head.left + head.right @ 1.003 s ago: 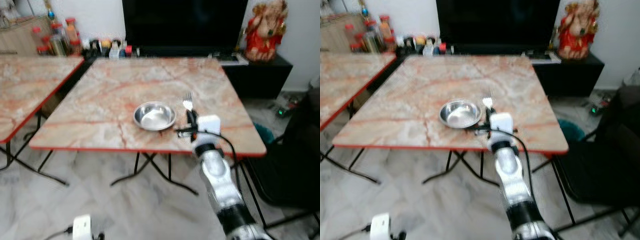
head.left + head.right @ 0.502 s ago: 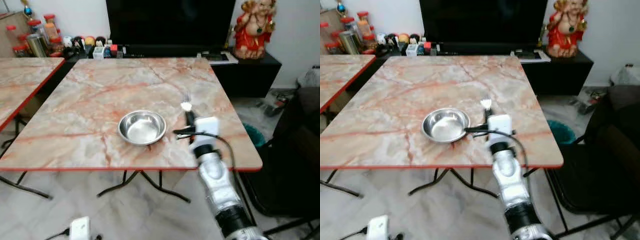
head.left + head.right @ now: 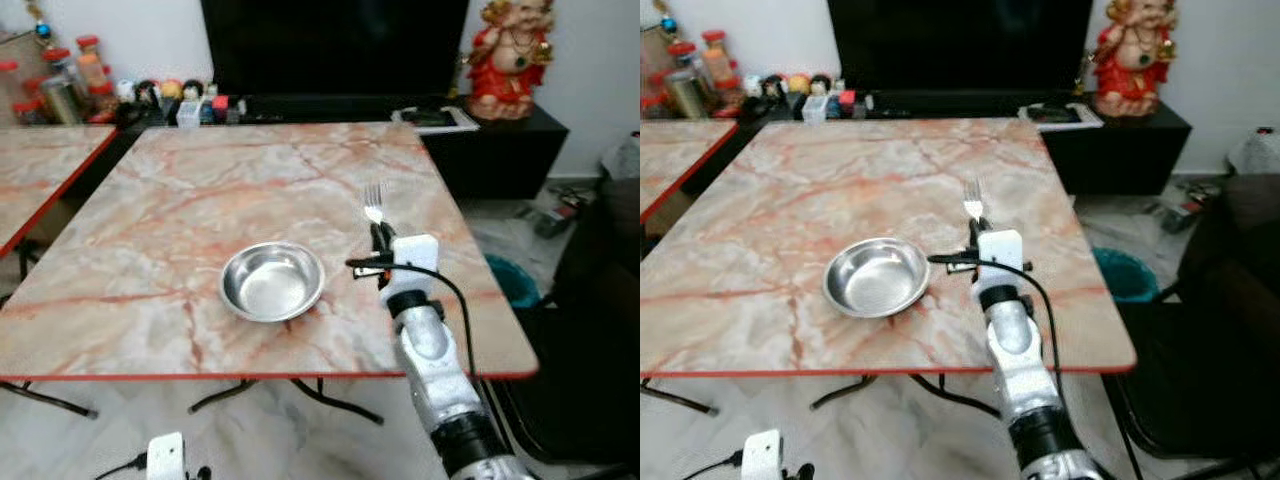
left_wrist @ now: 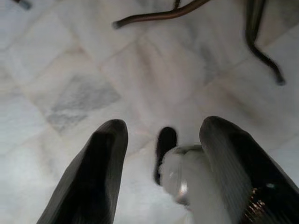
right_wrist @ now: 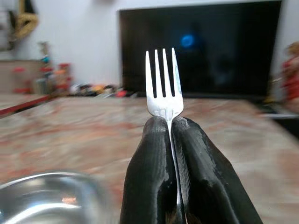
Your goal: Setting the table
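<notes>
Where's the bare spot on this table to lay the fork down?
Free: the marble table between the steel bowl and its right edge, under the right gripper holding the fork; also the far half. Crowded: the TV shelf.

There are 2 marble-topped tables: the near table (image 3: 200, 220) and a second table (image 3: 40, 170) to its left. On the near one sits 1 steel bowl (image 3: 272, 281); the right gripper holds 1 fork (image 3: 374, 199). 1 red figurine (image 3: 508, 50), 1 television (image 3: 335, 45), and perhaps 4 jars (image 3: 75, 70), too blurred to count surely.
</notes>
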Robot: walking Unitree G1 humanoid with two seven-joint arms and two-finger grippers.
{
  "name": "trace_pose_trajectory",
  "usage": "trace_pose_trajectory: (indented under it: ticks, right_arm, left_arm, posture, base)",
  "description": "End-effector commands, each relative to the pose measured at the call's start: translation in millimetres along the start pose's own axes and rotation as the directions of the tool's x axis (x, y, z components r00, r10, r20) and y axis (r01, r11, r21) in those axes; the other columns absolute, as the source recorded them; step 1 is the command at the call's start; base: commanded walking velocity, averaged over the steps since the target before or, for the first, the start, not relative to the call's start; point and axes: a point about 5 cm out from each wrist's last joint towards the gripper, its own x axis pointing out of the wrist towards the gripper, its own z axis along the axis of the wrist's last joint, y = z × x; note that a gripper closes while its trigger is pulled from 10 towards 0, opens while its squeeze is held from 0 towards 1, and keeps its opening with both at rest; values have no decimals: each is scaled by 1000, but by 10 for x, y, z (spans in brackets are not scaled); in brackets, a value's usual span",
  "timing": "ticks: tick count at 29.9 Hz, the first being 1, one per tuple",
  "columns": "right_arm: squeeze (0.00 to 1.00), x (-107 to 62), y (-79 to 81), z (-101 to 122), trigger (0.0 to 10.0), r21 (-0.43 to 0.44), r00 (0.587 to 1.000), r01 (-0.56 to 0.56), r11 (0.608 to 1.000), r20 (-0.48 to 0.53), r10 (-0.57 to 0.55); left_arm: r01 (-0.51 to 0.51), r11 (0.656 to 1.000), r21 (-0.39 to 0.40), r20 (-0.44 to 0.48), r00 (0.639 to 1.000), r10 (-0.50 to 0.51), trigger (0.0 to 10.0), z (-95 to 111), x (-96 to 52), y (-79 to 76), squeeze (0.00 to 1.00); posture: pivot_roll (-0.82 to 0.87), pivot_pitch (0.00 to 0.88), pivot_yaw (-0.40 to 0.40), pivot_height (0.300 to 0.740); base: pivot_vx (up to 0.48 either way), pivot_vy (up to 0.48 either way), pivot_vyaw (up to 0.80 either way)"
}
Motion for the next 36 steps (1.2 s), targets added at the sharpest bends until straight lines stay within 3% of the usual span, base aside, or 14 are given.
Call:
trace_pose_trajectory:
  ticks: [1,16,19,29,36]
  right_arm:
    - [0,-1,-54,16,10000,-15,1000,16,1000,0,-16]
    - [0,39,-30,-288,10000,-81,955,153,985,-246,-169]
    - [0,79,-9,-321,10000,-55,940,178,982,-287,-186]
    - [0,246,91,-324,10000,-38,922,163,986,-351,-166]
    - [0,300,71,-342,10000,-40,904,169,985,-391,-172]
  left_arm:
    - [6,1000,-15,5,1000,-6,10000,-6,-1,-23,0]
    - [-24,1000,-2,-28,999,24,10000,-181,-81,180,0]
    - [-28,1000,-5,-29,999,28,10000,-199,-90,194,0]
    - [-34,999,-13,-30,999,33,10000,-224,-101,203,0]
    - [-38,999,-21,-29,999,37,10000,-226,-102,205,0]
  posture:
    - [-7,0,17,740]
    - [35,0,39,740]
    - [44,0,34,740]
    - [66,0,22,740]
    - [82,0,14,740]
  base:
    - [0,0,0]
    - [0,0,0]
    - [0,0,0]
    - [0,0,0]
    - [0,0,0]
